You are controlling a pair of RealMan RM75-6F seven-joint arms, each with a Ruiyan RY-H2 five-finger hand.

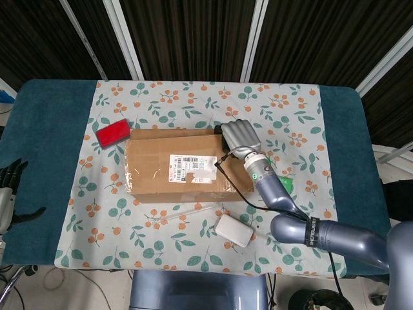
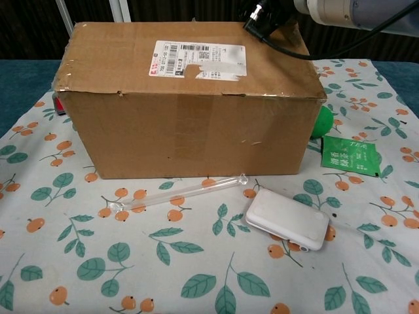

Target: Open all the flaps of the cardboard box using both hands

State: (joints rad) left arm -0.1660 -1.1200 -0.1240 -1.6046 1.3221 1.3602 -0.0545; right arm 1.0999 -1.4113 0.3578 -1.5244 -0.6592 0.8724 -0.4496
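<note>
Right hand [image 1: 241, 135], fingers bent over, rests on the far right top corner of the brown cardboard box [image 1: 177, 169] w/ white shipping label; grip unclear. Box top flap partly lifted. Left hand [image 1: 8, 187] well off to the left, fingers apart, holding nothing.

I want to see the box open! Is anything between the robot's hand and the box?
Nothing visible is. The right hand is already at the cardboard box's far right top corner.
</note>
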